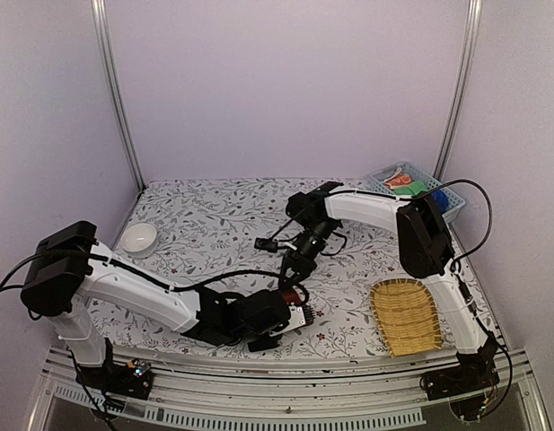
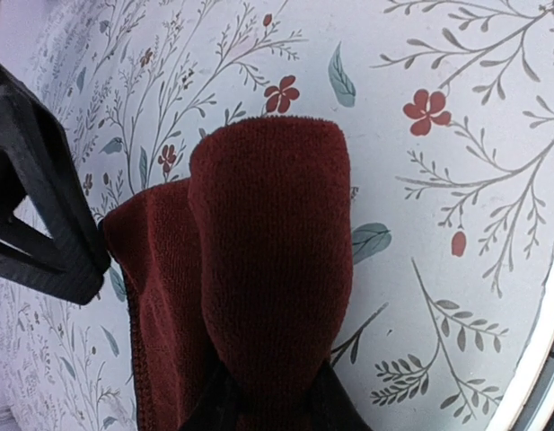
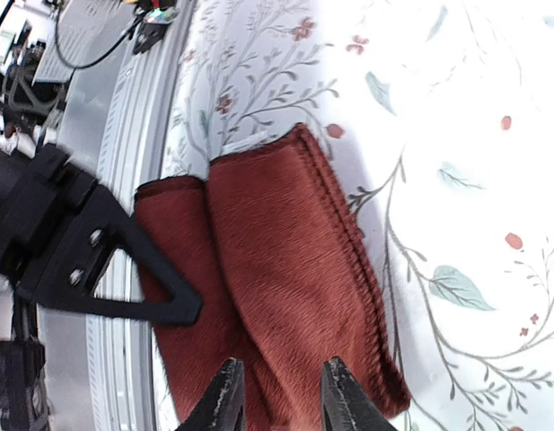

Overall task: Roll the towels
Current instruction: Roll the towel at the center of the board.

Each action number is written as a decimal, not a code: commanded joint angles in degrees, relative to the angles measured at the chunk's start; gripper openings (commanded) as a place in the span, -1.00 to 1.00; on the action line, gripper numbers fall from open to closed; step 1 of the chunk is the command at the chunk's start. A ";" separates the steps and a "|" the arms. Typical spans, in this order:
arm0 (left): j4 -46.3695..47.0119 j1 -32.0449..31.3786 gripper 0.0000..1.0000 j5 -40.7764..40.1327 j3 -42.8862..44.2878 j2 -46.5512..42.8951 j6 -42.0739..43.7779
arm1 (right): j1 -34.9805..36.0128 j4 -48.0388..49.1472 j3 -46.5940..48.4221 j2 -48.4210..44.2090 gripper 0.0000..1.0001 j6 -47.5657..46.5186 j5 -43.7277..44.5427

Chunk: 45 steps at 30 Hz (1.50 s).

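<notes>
Overall, the table [image 1: 214,215], covered in a flower-and-leaf print, has both arms reaching to one spot near the middle of its front edge. The left arm [image 1: 142,287] lies low along the near edge, reaching rightward. The right arm [image 1: 366,206] bends in from the far right and points down toward the front. A wicker tray [image 1: 407,316] lies at the near right, well apart from the work. A blue basket [image 1: 382,177] stands at the far right corner with a green cloth [image 1: 415,188] and an orange cloth [image 1: 401,180] in it. The blue towel [image 1: 452,205] shows at the basket's right end; whether it is inside or just beside cannot be told. A white bowl [image 1: 138,239] sits at the left side. The reddish-brown towel [image 2: 268,251] lies on the table between the two pincers, folded into two lobes side by side, one rounded and raised, one flatter. Left pincer [image 2: 272,400]: closed narrow on the rounded lobe, whose cloth necks in between the fingers. Right pincer [image 3: 278,400]: jaws a narrow gap apart, tips over the same towel from the far side. Cloth shows in the gap, but whether it is pinched cannot be told.
</notes>
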 commanded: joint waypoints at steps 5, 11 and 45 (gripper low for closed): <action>-1.25 -0.45 -0.59 -0.55 0.16 -1.02 0.92 | 1.04 6.06 -7.06 3.66 -0.49 6.35 3.50; -4.67 -1.23 -0.58 1.92 0.79 -3.31 -3.57 | -4.55 9.46 -9.15 3.85 -0.53 15.93 9.10; -19.73 22.48 -0.60 60.51 19.83 21.33 -11.90 | -16.82 10.94 -22.73 -42.31 0.04 -1.66 -3.31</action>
